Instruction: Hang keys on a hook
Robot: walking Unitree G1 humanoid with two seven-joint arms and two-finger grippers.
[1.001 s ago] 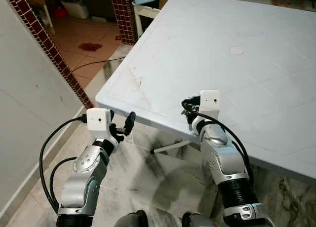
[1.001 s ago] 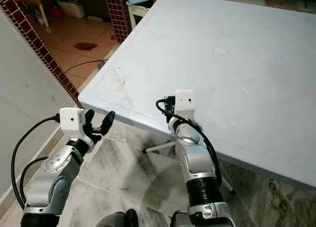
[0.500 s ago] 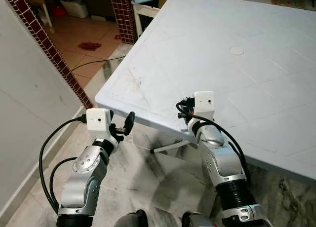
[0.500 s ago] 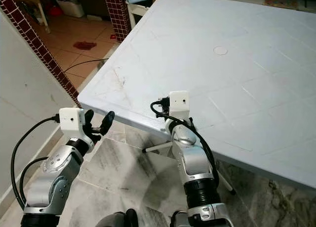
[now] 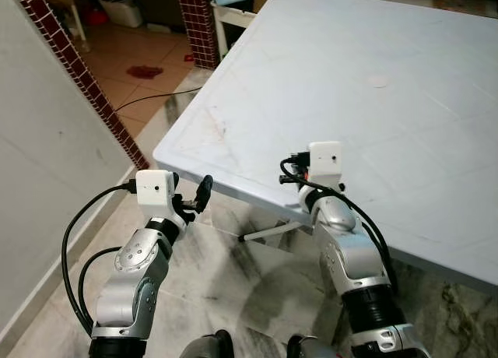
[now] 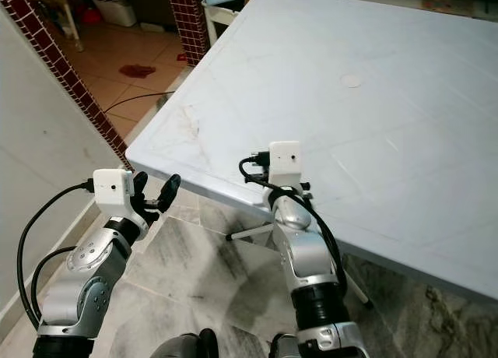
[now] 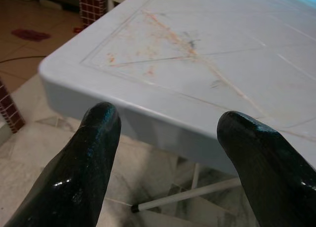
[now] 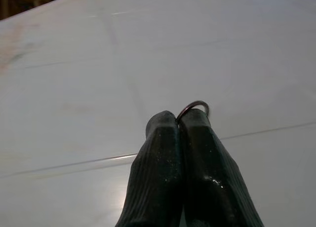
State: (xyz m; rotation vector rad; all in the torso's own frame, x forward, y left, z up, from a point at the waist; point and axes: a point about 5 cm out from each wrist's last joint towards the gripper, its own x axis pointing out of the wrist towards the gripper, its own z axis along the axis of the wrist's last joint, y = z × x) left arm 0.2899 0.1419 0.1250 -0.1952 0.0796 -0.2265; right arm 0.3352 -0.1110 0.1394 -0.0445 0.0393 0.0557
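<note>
Pale blue plastic table (image 5: pixel 334 70), orange scuffs (image 7: pixel 163 42) near corner.

- No text, label, brand, number or sign can be read anywhere here.
- The pale counter (image 5: pixel 350 70) carries only scuffs and faint orange marks, no lettering.
- The white wrist camera housings are plain, no print legible on them.

Left gripper (image 7: pixel 165 138) is hovering low on a bent silver arm with black fingers (image 7: pixel 86 172) spread wide, while right gripper (image 8: pixel 178 121) is reaching forward, elbow bent, fingertips (image 8: pixel 163 126) pressed tightly together.
</note>
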